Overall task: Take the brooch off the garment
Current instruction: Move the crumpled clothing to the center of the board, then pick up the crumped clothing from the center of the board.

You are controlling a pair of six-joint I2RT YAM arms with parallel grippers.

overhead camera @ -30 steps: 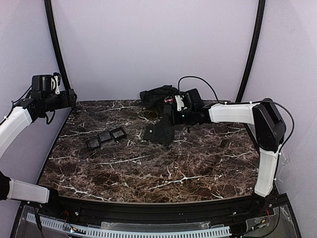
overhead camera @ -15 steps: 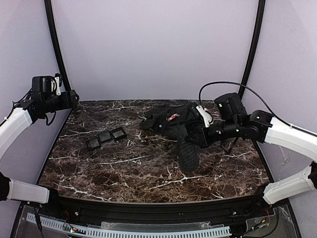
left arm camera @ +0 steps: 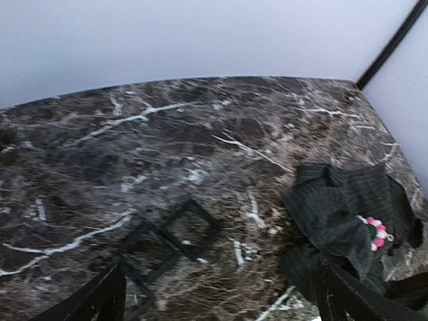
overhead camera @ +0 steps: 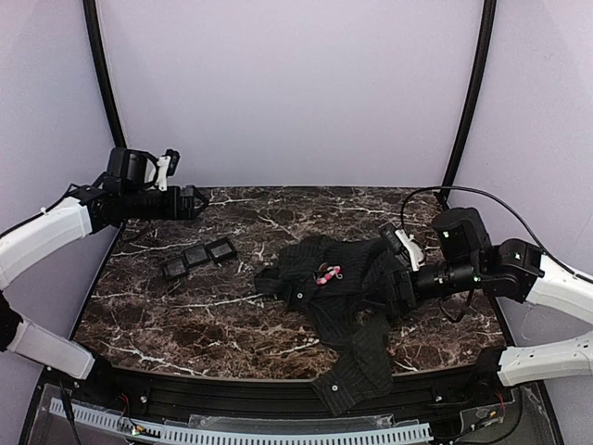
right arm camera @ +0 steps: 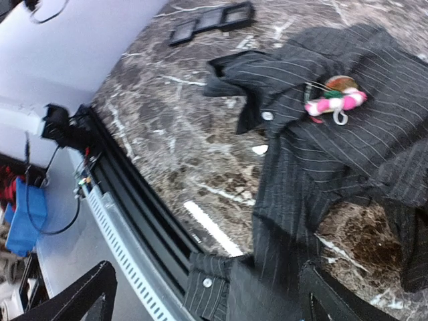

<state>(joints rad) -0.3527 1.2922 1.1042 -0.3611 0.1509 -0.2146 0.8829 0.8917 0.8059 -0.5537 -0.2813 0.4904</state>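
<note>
The garment (overhead camera: pixel 347 301), a dark pinstriped shirt, lies spread over the table's middle right, one sleeve reaching the front edge. The brooch (overhead camera: pixel 326 274), a small pink flower pin, sits on its upper part, and shows in the left wrist view (left arm camera: pixel 376 233) and the right wrist view (right arm camera: pixel 334 100). My right gripper (overhead camera: pixel 397 289) hovers low at the shirt's right side, open, its fingers (right arm camera: pixel 334 297) wide apart over the sleeve (right arm camera: pixel 294 221) with nothing gripped. My left gripper (overhead camera: pixel 193 202) is open above the table's back left, well away from the shirt (left arm camera: pixel 341 207).
Three small black square trays (overhead camera: pixel 198 257) lie in a row at the left, seen below the left gripper (left arm camera: pixel 167 241). A buttoned cuff (right arm camera: pixel 214 287) hangs over the black front rail (overhead camera: pixel 278 394). Black frame posts (overhead camera: pixel 468 93) stand at the back corners.
The right arm pulled the shirt from the back of the table toward the front middle, spreading it, then opened its jaws. The left arm swung rightward over the back left.
</note>
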